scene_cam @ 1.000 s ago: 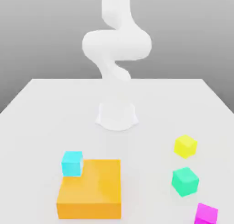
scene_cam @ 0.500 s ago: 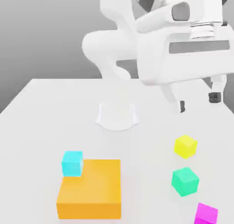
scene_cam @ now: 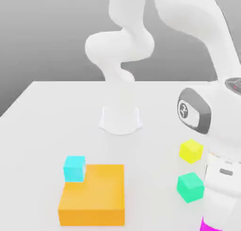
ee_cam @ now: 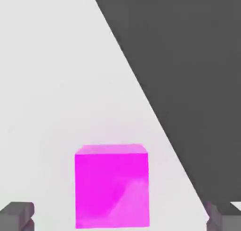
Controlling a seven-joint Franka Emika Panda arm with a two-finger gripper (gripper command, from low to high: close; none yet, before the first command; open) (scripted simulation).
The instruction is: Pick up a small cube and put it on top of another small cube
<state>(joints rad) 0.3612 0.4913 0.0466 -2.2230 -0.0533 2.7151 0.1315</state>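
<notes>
Hand view: the hand is open, one fingertip on each side of the small magenta-pink cube, neither touching it. The cube rests on the white surface close to its edge. In the exterior view the arm stands over the cube at the surface's near corner, the exterior view's right; the green cube and yellow cube lie just beside the arm.

a plain white table stands before an even grey backdrop, softly and evenly lit.
</notes>
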